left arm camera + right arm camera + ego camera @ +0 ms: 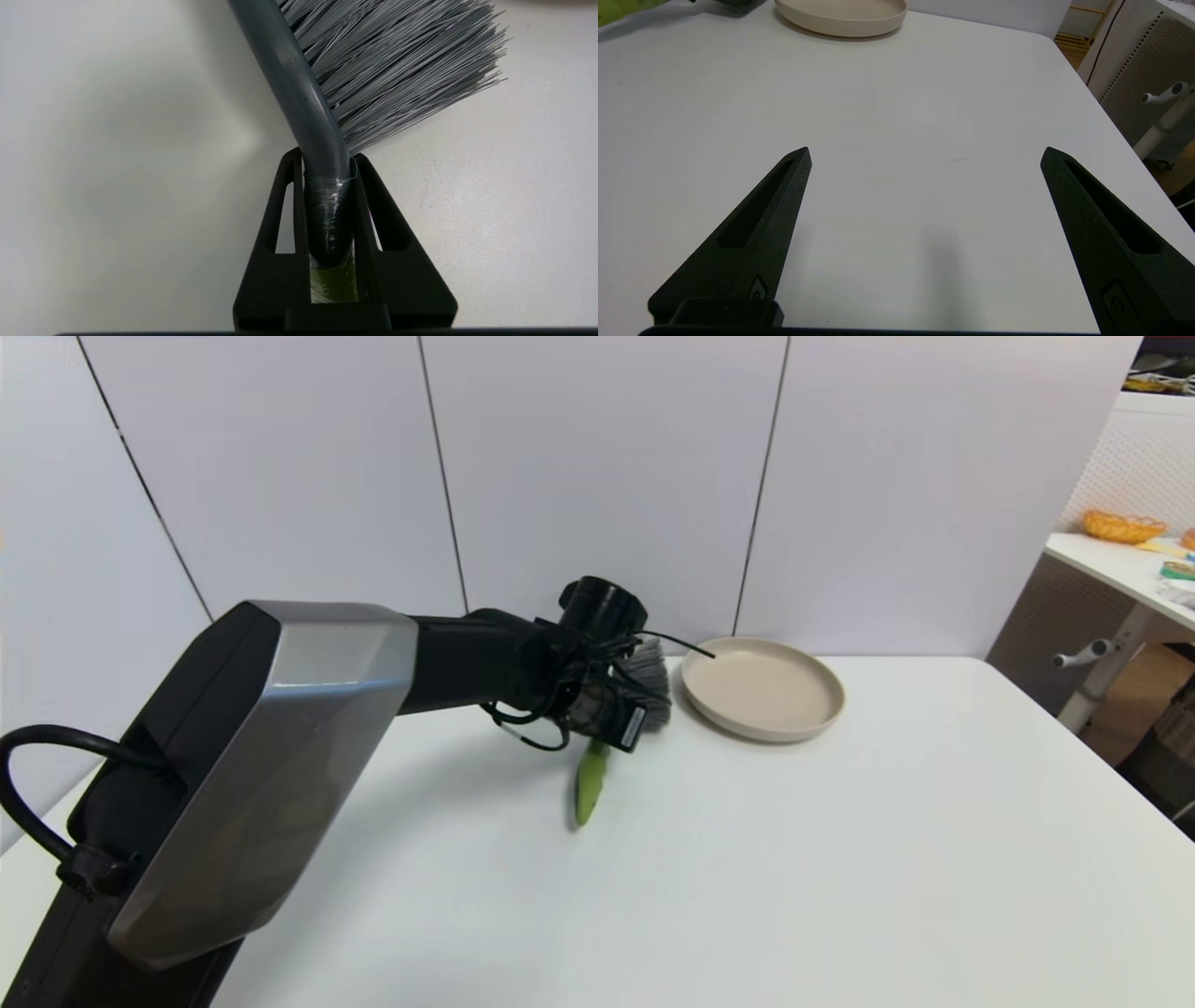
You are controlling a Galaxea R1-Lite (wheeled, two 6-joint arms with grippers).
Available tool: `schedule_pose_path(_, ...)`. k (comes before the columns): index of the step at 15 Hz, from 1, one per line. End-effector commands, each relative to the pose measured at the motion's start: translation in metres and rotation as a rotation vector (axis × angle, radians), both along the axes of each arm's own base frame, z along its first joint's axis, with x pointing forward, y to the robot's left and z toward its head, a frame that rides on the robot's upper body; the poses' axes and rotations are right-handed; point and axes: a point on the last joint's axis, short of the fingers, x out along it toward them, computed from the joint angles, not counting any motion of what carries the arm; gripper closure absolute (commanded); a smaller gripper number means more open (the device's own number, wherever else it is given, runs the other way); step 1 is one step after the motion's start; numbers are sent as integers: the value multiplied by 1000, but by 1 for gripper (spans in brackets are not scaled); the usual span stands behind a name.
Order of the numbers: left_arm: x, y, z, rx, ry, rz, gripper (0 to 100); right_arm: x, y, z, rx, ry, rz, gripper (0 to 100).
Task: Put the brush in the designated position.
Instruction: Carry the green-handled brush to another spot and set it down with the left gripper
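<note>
Currently left gripper (pixel 327 161) clamped on brush (pixel 611 733) neck at frame centre, beside plate (pixel 762 688); right gripper (pixel 924 154) idle, fingers apart; next: lower, release on bare table (pixel 840 859).

even, soft light falls from overhead. the table (pixel 840 859) reads bright with no hard glare. a broad, pale shadow lies under the left arm (pixel 280 756); the brush (pixel 392 70) casts another, soft-edged, in the left wrist view. straight wall seams bow near the head view's edges. the far right background is perhaps slightly out of focus.
</note>
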Motion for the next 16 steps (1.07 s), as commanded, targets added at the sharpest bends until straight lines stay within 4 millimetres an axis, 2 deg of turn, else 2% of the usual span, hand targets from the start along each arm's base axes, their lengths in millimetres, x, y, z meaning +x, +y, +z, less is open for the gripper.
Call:
schedule_pose_path(1, -1, 1, 1, 8, 11, 1, 100, 0, 0, 0, -1, 3, 1, 0)
schedule_pose_path(15, -1, 2, 0, 16, 16, 8, 100, 0, 0, 0, -1, 3, 1, 0)
schedule_pose_path(16, 0, 3, -2, 19, 18, 10, 0, 0, 0, 0, -1, 3, 1, 0)
